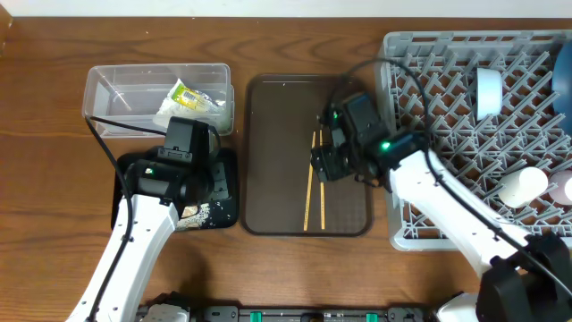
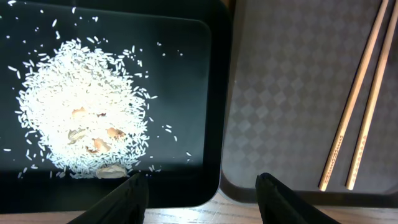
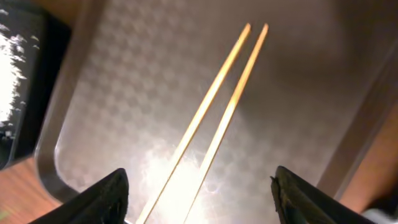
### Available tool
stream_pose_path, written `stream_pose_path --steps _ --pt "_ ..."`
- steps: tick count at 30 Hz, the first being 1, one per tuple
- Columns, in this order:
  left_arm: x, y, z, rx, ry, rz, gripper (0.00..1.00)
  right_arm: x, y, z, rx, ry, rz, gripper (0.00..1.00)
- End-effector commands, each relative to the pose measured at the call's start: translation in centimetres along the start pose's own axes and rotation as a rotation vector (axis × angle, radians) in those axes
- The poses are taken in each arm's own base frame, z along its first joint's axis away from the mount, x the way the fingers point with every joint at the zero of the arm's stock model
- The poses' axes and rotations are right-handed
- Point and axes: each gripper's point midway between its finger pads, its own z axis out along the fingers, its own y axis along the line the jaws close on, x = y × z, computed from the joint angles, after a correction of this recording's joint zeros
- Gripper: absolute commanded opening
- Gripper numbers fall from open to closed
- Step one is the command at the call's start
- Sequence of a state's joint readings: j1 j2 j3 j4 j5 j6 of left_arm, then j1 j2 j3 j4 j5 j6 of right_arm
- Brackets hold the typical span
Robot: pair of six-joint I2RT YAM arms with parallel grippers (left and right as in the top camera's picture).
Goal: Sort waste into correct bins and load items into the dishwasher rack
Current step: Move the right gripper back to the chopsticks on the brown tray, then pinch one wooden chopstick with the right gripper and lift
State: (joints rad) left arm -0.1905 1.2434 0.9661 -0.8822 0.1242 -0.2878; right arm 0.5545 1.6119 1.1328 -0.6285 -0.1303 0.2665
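Note:
Two wooden chopsticks (image 1: 313, 188) lie side by side on the brown serving tray (image 1: 268, 134). My right gripper (image 1: 326, 165) hangs open above them; the right wrist view shows the chopsticks (image 3: 217, 106) between its spread fingers (image 3: 199, 186). My left gripper (image 1: 198, 179) is open and empty over the black tray (image 1: 228, 210), which holds a heap of white rice (image 2: 81, 106) with a few brown bits. The clear tub (image 1: 107, 85) holds the white tissue and yellow-green wrapper (image 1: 188, 97). The grey dishwasher rack (image 1: 429, 80) holds a white bowl (image 1: 489, 92), a dark blue dish (image 1: 563, 76) and two cups (image 1: 521, 186).
The black tray (image 2: 186, 93) sits right against the brown tray's left rim (image 2: 280, 93), with the chopsticks (image 2: 357, 106) at the right of the left wrist view. The rack stands against the brown tray's right side. Bare wooden table lies along the front.

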Motion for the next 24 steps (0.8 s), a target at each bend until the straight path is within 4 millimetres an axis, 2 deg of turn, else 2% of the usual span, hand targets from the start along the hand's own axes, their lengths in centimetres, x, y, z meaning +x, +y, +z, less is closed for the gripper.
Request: stream_pose_path --steps 1,10,17,24 --pt "-0.2 0.1 -0.3 -0.003 -0.013 -0.005 0.59 1.9 -0.8 1.3 0.058 0.018 0.119 0.67" --pt "-0.2 0.1 -0.3 -0.002 -0.013 -0.005 0.59 3.9 -1.0 3.4 0.105 0.042 0.101 0.62" --pt "-0.2 0.1 -0.3 -0.002 -0.013 -0.005 0.59 6.1 -1.1 6.0 0.140 0.125 0.124 0.61" --pt "-0.2 0.1 -0.3 -0.002 -0.013 -0.005 0.59 7.6 -2.4 7.6 0.220 0.171 0.200 0.59"
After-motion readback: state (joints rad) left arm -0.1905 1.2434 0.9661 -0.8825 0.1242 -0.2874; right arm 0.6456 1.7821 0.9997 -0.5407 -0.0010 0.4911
